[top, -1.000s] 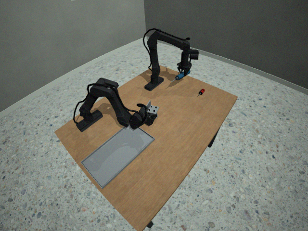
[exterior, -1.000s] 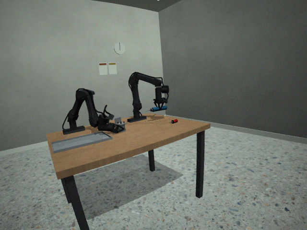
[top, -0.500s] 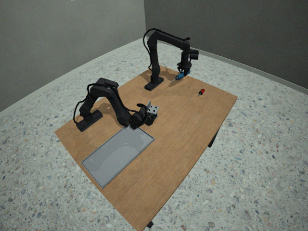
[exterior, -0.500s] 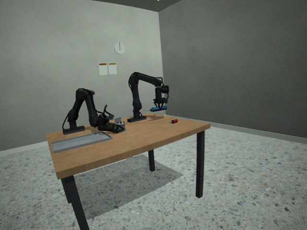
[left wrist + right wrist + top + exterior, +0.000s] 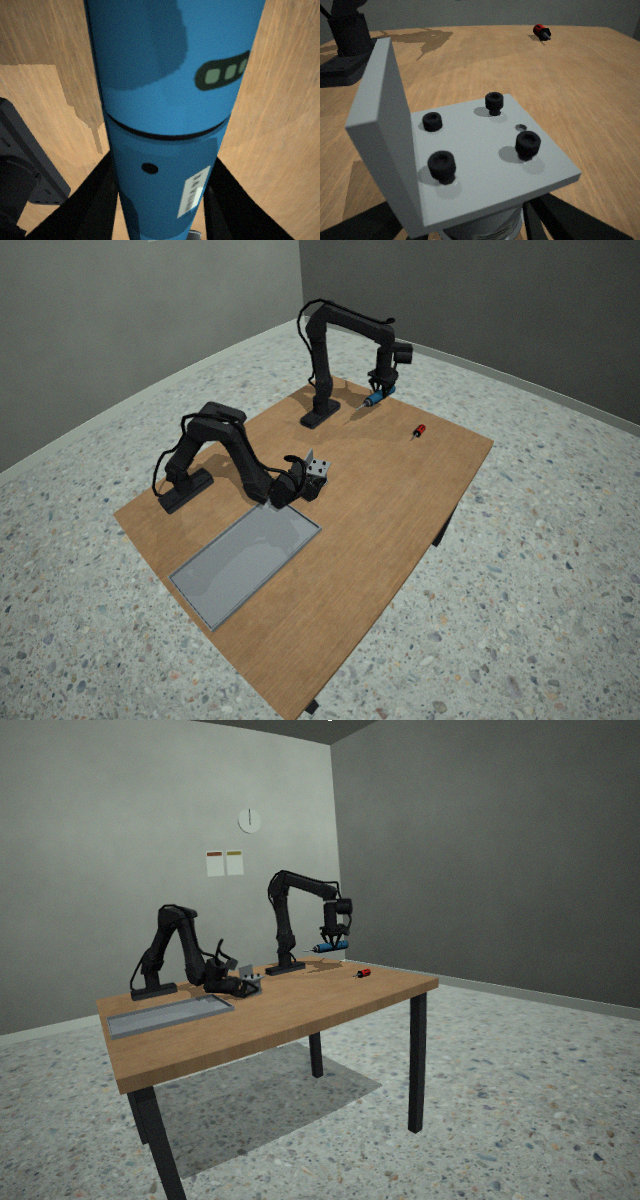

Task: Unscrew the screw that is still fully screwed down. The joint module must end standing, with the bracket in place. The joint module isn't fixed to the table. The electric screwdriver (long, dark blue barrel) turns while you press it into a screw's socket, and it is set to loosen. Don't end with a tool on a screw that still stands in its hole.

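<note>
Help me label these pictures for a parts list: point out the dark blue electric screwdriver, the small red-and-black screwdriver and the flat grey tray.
Dark blue electric screwdriver (image 5: 374, 398) (image 5: 331, 946) (image 5: 165, 115): top, exterior, left wrist; barrel.
Small red-and-black screwdriver (image 5: 421, 429) (image 5: 364, 972) (image 5: 539, 31): top, exterior, right wrist; handle.
Flat grey tray (image 5: 266, 579) (image 5: 173, 1023): top, exterior; rim.
</note>
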Robot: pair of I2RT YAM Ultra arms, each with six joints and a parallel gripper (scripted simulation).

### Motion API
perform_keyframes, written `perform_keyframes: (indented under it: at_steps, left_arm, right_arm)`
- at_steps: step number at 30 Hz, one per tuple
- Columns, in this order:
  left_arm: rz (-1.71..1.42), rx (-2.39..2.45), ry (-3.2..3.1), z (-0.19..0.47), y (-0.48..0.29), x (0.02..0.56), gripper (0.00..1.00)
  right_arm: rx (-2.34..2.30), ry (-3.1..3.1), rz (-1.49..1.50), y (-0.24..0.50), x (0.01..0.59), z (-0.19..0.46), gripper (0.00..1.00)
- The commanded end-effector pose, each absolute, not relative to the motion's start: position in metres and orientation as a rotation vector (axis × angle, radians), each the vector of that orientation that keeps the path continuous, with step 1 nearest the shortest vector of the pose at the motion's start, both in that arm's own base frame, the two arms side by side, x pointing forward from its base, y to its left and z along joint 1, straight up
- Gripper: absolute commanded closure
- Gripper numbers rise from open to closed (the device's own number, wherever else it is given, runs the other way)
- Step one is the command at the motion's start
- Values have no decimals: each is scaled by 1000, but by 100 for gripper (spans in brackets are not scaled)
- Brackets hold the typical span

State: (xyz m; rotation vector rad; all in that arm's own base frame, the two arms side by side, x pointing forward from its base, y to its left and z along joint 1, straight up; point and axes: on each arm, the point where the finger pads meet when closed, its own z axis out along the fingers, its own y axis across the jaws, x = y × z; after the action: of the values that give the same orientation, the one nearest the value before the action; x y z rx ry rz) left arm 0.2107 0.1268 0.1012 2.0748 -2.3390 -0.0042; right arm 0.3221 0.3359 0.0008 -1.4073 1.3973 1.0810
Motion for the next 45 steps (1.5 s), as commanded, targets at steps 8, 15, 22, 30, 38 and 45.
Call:
perform_keyframes:
  at_steps: [8,15,22,30,38,45]
  left_arm:
    - [3,2124,-2404,126,131,219,58]
    - [5,2126,-2401,125,131,219,58]
    - [6,2130,-2402,124,132,220,58]
    - [7,2131,-2398,124,132,220,58]
    - [9,2136,-2403,124,133,221,58]
    - [9,2136,-2402,123,133,221,58]
  right_arm:
    - [-1395,1371,1067,333,328,16,41]
    - [-1395,1371,1067,333,328,16,41]
    - [-1395,1371,1067,333,328,16,41]
    - [-1395,1371,1067,333,328,16,41]
    - [-1395,1371,1067,333,328,16,41]
    - [-1395,1371,1067,333,328,16,41]
